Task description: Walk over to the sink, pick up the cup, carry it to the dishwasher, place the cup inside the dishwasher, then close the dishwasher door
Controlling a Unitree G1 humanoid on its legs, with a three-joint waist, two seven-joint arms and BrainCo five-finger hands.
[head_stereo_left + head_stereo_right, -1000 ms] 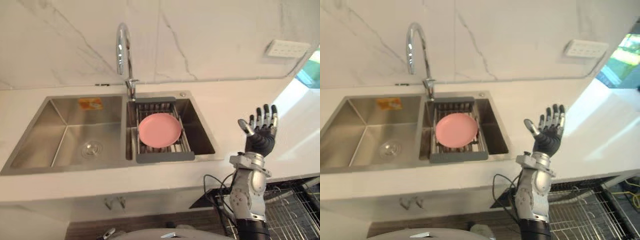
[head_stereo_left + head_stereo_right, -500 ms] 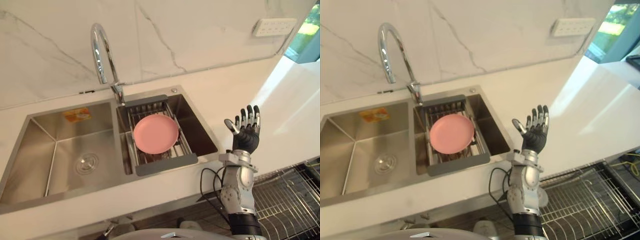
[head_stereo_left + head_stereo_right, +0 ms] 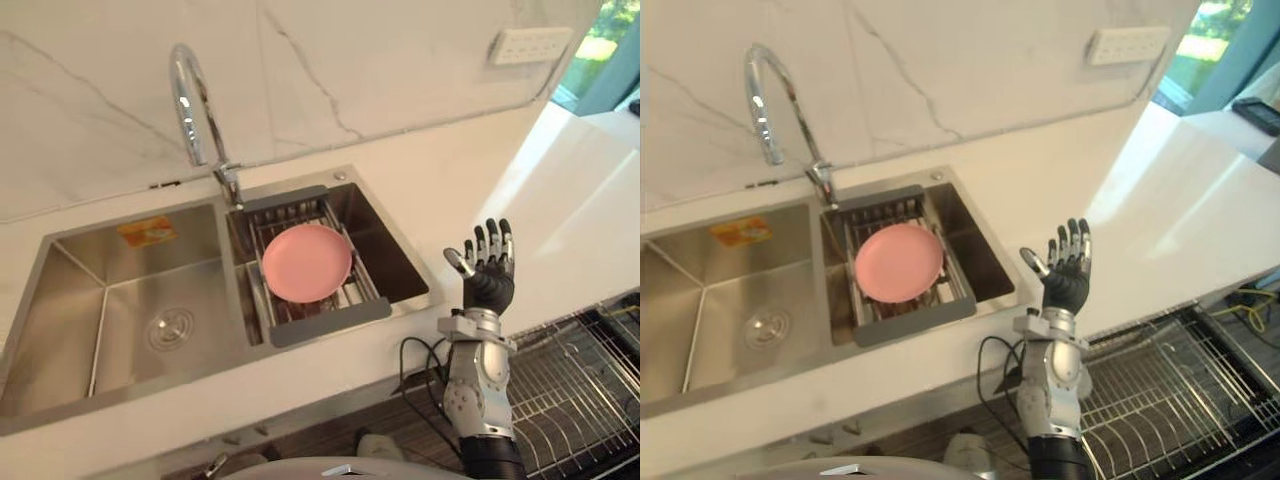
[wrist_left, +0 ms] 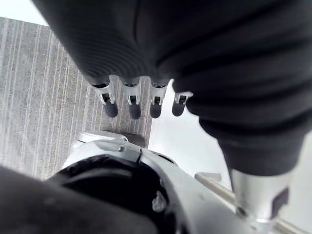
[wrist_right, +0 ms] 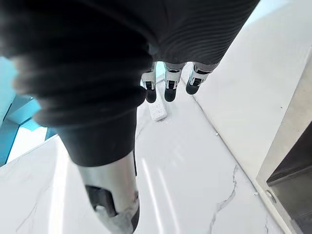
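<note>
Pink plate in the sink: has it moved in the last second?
No. The plate lies on the same spot of the rack in the sink; only the camera has shifted.

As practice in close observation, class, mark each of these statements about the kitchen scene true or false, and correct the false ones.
1. A pink plate lies on the rack in the right basin of the sink. True.
2. The right hand is curled round a cup. False: it is raised with straight fingers and holds nothing.
3. The faucet stands behind the sink, between its two basins. True.
4. The left hand grips the plate. False: its fingers are straight and hold nothing.
</note>
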